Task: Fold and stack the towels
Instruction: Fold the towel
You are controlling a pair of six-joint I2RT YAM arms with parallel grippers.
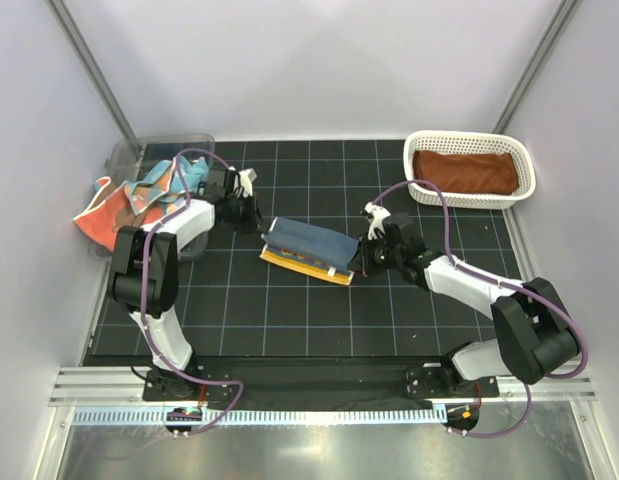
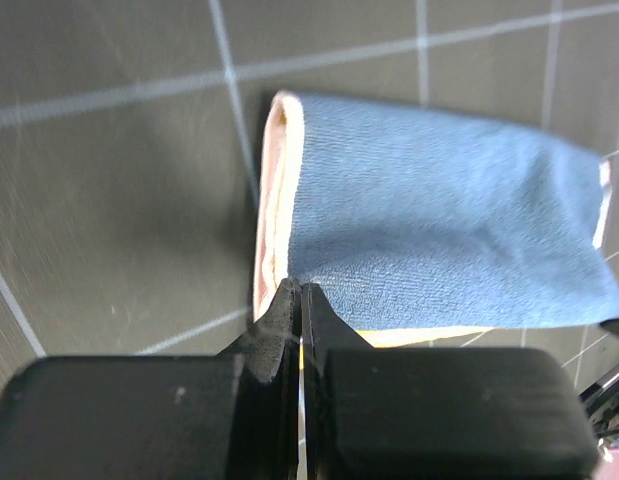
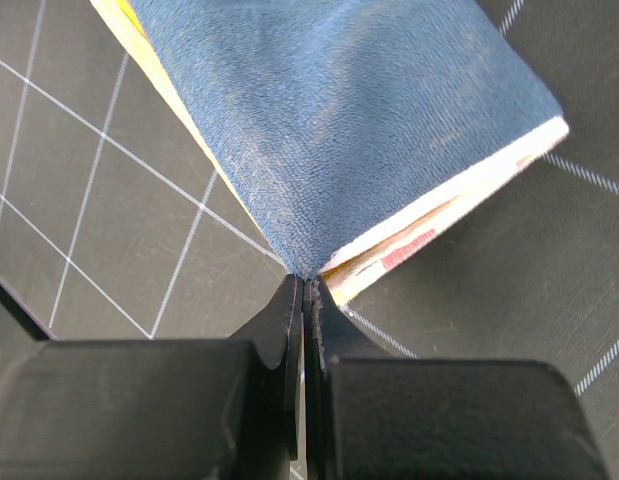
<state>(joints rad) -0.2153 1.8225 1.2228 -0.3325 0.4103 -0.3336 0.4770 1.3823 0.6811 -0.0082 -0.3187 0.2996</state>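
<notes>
bin (image 1: 139, 152): clear, far left; coral and spotted towels (image 1: 124, 205) spill over its rim
left gripper (image 2: 297, 292): jaws closed, pinching a corner of the blue towel (image 1: 309, 248)
blue towel: folded, mid-mat, between the grippers
right gripper (image 3: 302, 283): clamped on the opposite corner
basket (image 1: 524, 165): white, far right; brown towel (image 1: 464, 172) inside

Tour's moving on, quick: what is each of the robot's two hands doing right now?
Left gripper: jaws closed, pinching a corner of the blue towel.
Right gripper: jaws closed, pinching another corner of it.
</notes>
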